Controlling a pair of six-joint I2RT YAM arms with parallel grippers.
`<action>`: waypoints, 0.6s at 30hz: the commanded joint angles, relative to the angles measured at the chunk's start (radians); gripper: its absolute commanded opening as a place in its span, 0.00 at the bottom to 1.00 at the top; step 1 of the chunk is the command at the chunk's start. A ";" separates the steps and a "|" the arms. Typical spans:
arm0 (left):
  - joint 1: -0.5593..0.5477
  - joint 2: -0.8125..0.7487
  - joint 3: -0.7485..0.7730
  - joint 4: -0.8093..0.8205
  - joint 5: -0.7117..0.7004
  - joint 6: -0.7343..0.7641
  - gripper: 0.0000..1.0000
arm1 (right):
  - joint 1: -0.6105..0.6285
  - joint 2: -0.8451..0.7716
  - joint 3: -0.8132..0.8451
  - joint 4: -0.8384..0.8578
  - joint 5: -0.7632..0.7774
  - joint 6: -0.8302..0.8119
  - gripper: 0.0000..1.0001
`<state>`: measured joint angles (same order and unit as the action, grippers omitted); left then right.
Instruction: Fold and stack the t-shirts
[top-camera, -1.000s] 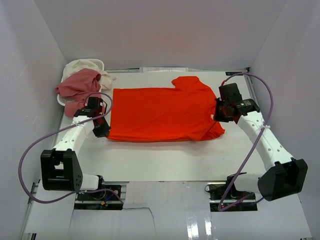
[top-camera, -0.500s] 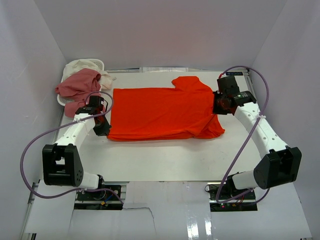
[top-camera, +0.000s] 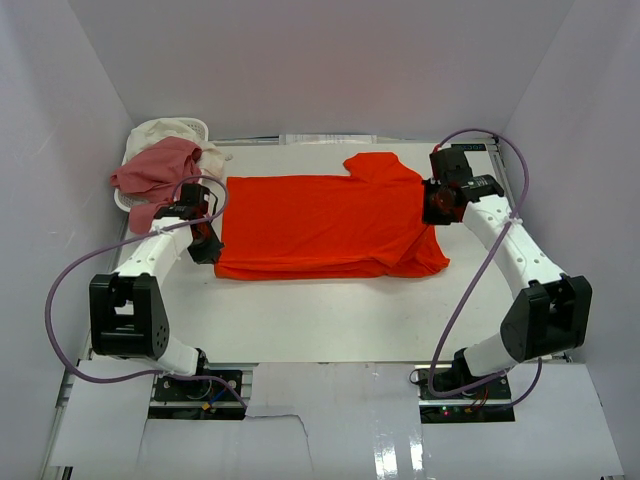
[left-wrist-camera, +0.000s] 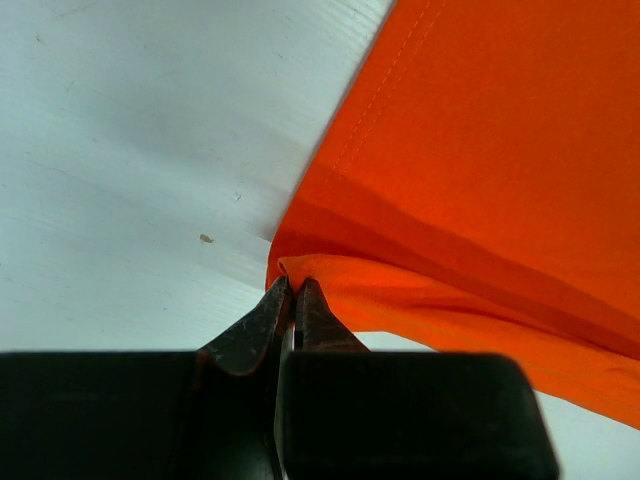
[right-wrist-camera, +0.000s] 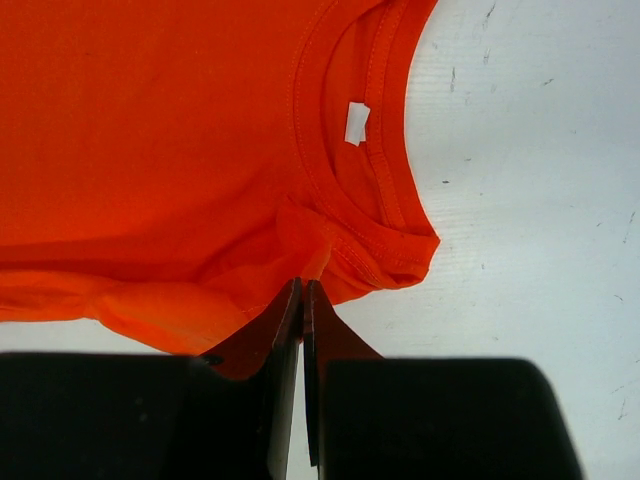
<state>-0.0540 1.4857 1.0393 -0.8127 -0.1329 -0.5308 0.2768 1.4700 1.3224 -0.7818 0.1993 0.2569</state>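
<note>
The orange-red t-shirt (top-camera: 320, 225) lies spread across the table, hem at the left, collar at the right, its near long edge folded over. My left gripper (top-camera: 205, 233) is shut on the shirt's near hem corner (left-wrist-camera: 300, 265), lifted slightly off the table. My right gripper (top-camera: 435, 205) is shut on the fabric just beside the collar (right-wrist-camera: 345, 245); the white neck label (right-wrist-camera: 356, 122) shows inside. A dusty pink t-shirt (top-camera: 155, 170) and a cream-white t-shirt (top-camera: 165, 130) sit bunched at the back left.
A small white basket (top-camera: 125, 200) holds the pink and cream shirts at the table's back left corner. White walls close in on both sides and the back. Purple cables loop from each arm. Bare table (top-camera: 320, 320) lies between the shirt and the arm bases.
Both grippers have moved away from me toward the back, carrying the shirt's near edge with them, so the near fold has travelled farther over the shirt.
</note>
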 joint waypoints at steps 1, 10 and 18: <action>0.008 0.001 0.036 0.015 -0.034 0.009 0.00 | -0.008 0.013 0.066 0.027 0.000 -0.011 0.08; 0.006 0.041 0.048 0.026 -0.033 0.008 0.00 | -0.010 0.065 0.110 0.026 -0.006 -0.016 0.08; 0.008 0.059 0.073 0.027 -0.045 0.006 0.00 | -0.010 0.110 0.150 0.029 -0.026 -0.024 0.08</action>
<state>-0.0540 1.5513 1.0714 -0.7998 -0.1440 -0.5308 0.2722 1.5742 1.4124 -0.7815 0.1860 0.2501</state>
